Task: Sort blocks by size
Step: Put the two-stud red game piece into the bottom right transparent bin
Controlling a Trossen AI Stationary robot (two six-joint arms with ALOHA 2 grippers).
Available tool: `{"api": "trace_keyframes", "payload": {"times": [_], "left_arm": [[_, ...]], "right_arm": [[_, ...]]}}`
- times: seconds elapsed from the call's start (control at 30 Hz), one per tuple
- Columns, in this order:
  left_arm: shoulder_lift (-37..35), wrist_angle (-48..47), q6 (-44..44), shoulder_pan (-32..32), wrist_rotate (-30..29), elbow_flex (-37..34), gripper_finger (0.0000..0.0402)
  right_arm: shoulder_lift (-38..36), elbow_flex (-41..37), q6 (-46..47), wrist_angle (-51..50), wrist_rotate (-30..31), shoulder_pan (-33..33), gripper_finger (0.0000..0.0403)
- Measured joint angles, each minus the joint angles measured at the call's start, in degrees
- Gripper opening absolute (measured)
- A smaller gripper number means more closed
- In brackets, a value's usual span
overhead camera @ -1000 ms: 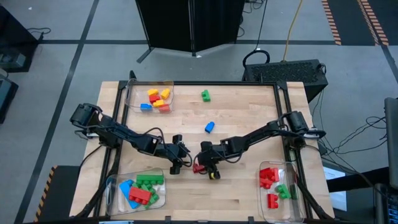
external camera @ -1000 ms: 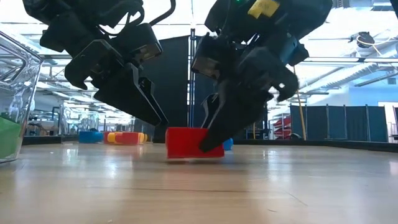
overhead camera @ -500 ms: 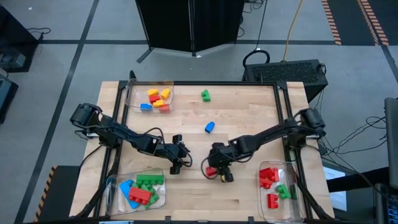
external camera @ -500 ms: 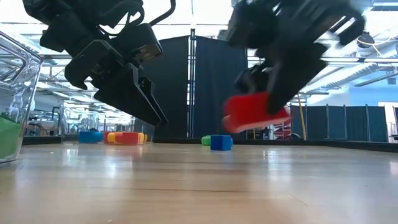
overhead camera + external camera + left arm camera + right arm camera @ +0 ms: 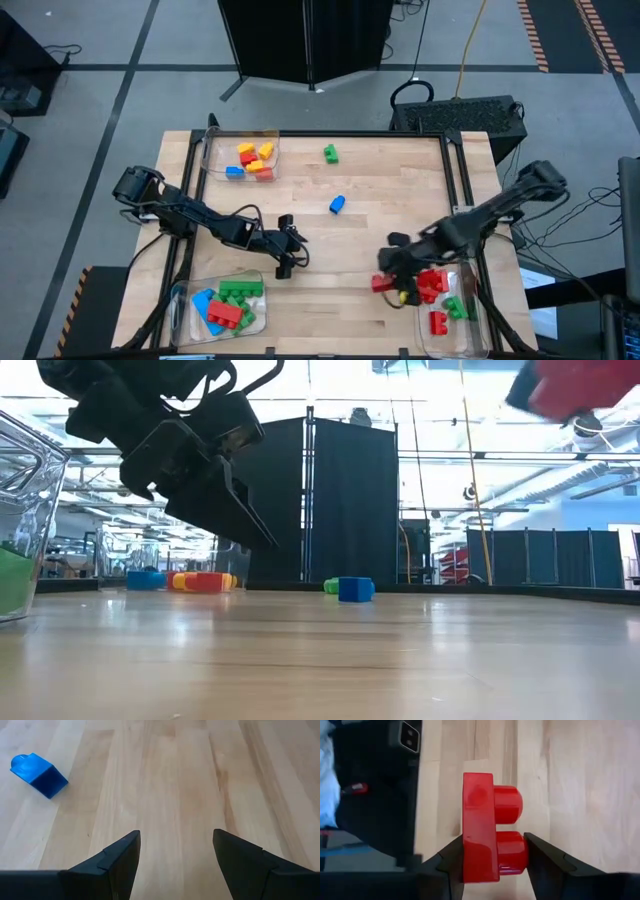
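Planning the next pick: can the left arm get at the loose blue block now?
Probably yes. The left gripper is open and empty, the blue block lies alone on bare table, and the right gripper is away.

Probably a robotics lab: dark partition curtains [image 5: 340, 500], taped floor [image 5: 90, 150] (cables around).

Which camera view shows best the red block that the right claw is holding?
The right wrist view: the red block fills the picture between the right claw fingers, two studs visible. The high view shows it small beside the right tray. The low view catches only a blurred corner. The left wrist view misses it.
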Motion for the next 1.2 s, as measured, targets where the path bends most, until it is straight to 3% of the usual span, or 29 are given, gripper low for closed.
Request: {"api": "trace_keyframes", "payload": {"times": [0.27, 0.5, 0.83, 1.07, 1.2], "left_arm": [[0.00, 0.53, 0.10, 0.03, -0.44, -0.01, 0.0251], [0.00, 0.61, 0.15, 0.04, -7.98, -0.01, 0.0251], [0.00, 0.65, 0.14, 0.04, -10.32, -0.01, 0.0251], [0.00, 0.63, 0.16, 0.20, -10.49, 0.00, 0.0251], [0.00, 0.60, 4.78, 0.20, -11.21, 0.00, 0.0251]], "right_arm": [[-7.60, 0.00, 18.13, -13.72, 5.91, 8.59, 0.0164], [-8.19, -0.02, 31.02, -18.18, 6.02, 16.50, 0.0163], [-5.60, -0.02, 43.28, -20.87, 7.39, 25.39, 0.0166], [-1.40, -0.04, 47.66, -21.74, 6.77, 28.27, 0.0166], [1.16, -0.04, 49.53, -22.54, 6.72, 29.07, 0.0166]]}}
